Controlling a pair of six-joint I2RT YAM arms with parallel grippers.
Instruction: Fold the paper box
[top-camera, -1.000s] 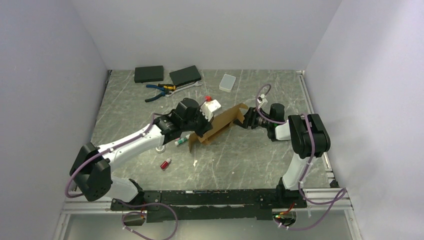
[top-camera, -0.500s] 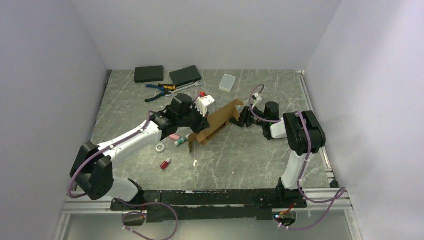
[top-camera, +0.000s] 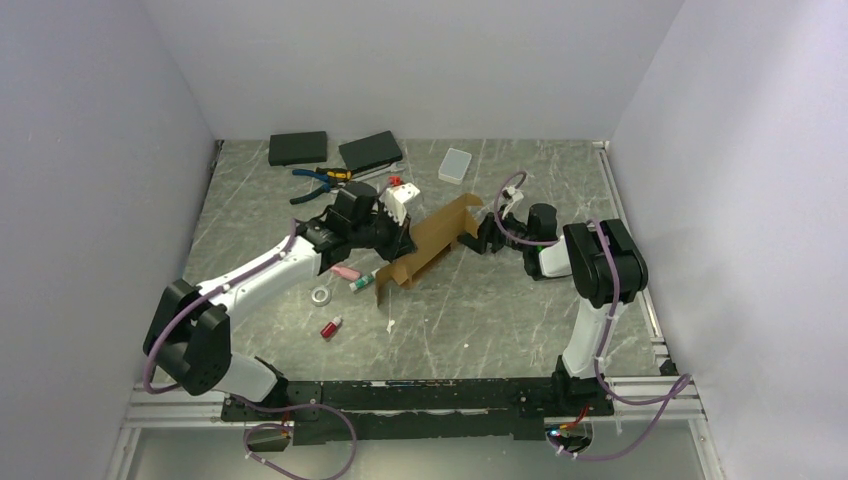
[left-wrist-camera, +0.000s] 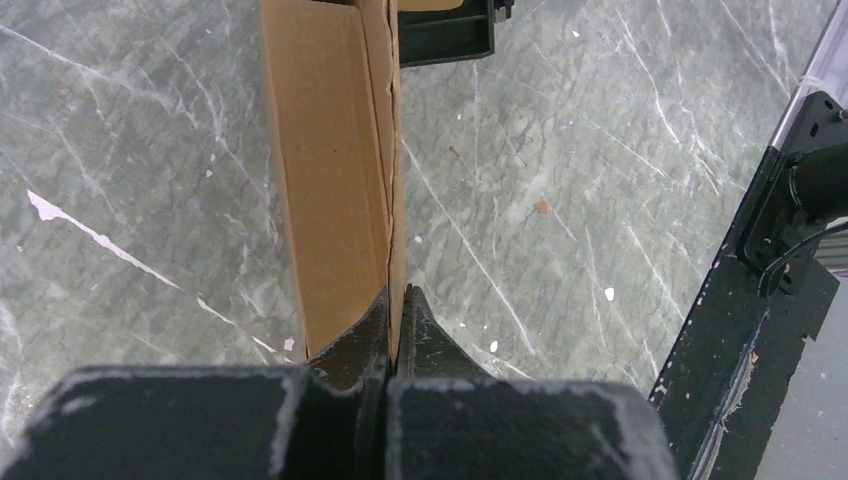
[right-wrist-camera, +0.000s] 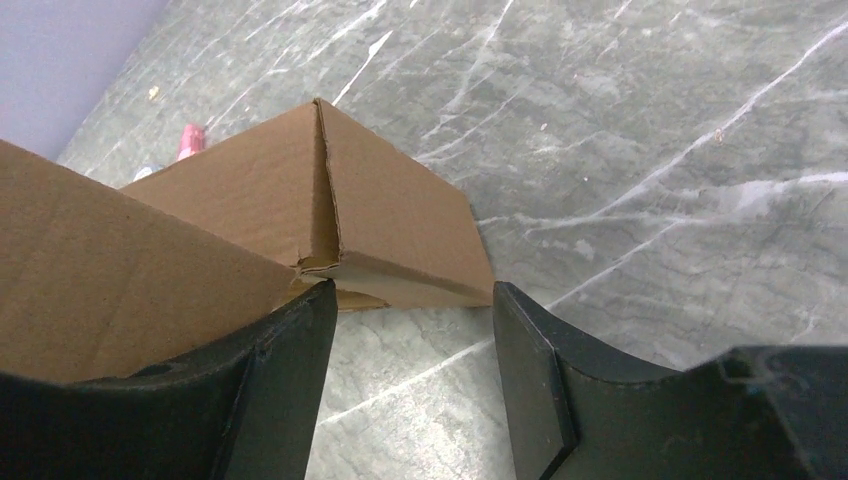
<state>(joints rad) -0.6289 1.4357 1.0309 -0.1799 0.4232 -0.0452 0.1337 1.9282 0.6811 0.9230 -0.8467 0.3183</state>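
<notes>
The brown cardboard paper box (top-camera: 430, 240) lies partly folded in the middle of the table, running from near left to far right. My left gripper (top-camera: 400, 240) is shut on one thin upright wall of it; in the left wrist view (left-wrist-camera: 395, 300) the cardboard edge (left-wrist-camera: 340, 150) runs straight out from between the closed fingers. My right gripper (top-camera: 484, 232) is open at the box's right end. In the right wrist view (right-wrist-camera: 410, 310) its fingers stand apart just short of a folded corner flap (right-wrist-camera: 390, 225), with the left finger (right-wrist-camera: 280, 370) touching the cardboard.
Two flat black boxes (top-camera: 298, 148) (top-camera: 370, 150), pliers (top-camera: 318, 182) and a translucent white case (top-camera: 455, 165) lie at the back. A pink item (top-camera: 346, 272), a marker (top-camera: 362, 282), a tape ring (top-camera: 321, 295) and a small red bottle (top-camera: 331, 326) lie left of the box.
Both grippers and the box have shifted only slightly toward the back. The left gripper stays shut on the cardboard wall; the right gripper stays at the right end.
</notes>
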